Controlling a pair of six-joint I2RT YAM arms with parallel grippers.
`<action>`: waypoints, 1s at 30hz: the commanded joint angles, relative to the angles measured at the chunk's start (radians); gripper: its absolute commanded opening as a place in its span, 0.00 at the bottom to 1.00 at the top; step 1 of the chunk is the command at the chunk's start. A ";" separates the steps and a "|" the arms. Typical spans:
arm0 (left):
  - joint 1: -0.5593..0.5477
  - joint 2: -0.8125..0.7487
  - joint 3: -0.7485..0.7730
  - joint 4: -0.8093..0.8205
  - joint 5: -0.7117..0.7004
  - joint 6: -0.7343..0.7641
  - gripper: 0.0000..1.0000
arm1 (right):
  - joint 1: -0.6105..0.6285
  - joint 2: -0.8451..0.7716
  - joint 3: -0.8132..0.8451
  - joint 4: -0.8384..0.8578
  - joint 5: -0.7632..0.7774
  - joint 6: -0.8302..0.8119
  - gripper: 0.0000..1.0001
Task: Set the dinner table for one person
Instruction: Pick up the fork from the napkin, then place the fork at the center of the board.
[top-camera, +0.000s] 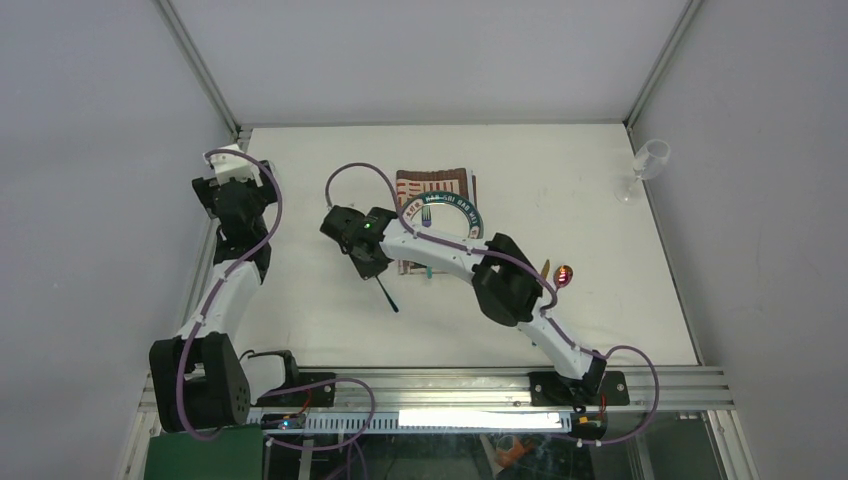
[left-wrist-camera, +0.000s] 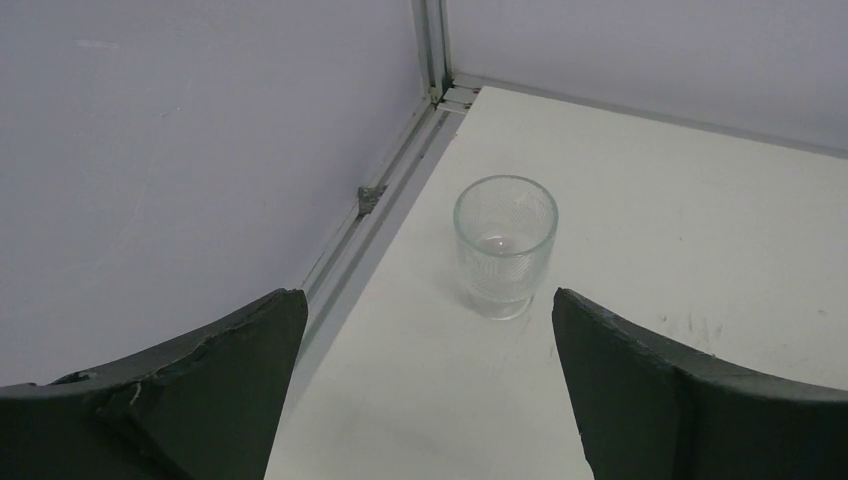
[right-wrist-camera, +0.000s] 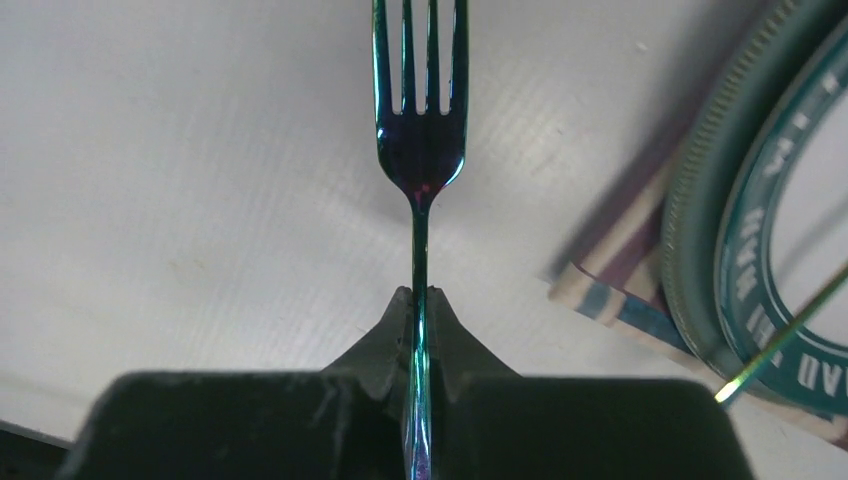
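Overhead view of a white dinner table (top-camera: 560, 180) that fills the enclosure floor, edged with aluminium rails and walled in grey, with two robot arms mounted at its near edge. The right arm reaches across to the middle of the table. Its right gripper (right-wrist-camera: 420, 305) is pressed tight on the slim handle of an iridescent blue-purple fork (right-wrist-camera: 420, 150), whose four tines point straight away from the fingers over bare tabletop. It is unclear whether the fork touches the surface. Just beside the fork lies a striped red, blue and white placemat (right-wrist-camera: 615, 295) carrying a round plate (right-wrist-camera: 700, 250) with a dark teal lettered rim. A thin gold-green rod (right-wrist-camera: 780, 345) crosses the plate and cannot be identified. The left arm stretches toward the far left corner. Its left gripper (left-wrist-camera: 425, 300) has its dark fingers (left-wrist-camera: 200, 390) spread wide apart, holding nothing. A short ribbed glass tumbler (left-wrist-camera: 505, 245) stands upright on the table just beyond the fingers, close to the left rail (left-wrist-camera: 385, 215) and touching neither finger. A clear stemmed glass (top-camera: 648, 165) stands at the far right edge of the table.
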 joint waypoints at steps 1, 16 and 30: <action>0.022 -0.044 0.044 0.026 -0.031 -0.013 0.99 | 0.012 0.066 0.156 0.042 -0.068 -0.055 0.00; 0.036 -0.050 0.025 0.029 0.010 -0.015 0.99 | 0.060 0.164 0.166 0.150 -0.190 -0.127 0.00; 0.037 -0.043 0.016 0.018 0.047 -0.020 0.99 | 0.112 0.178 0.165 0.160 -0.166 -0.150 0.15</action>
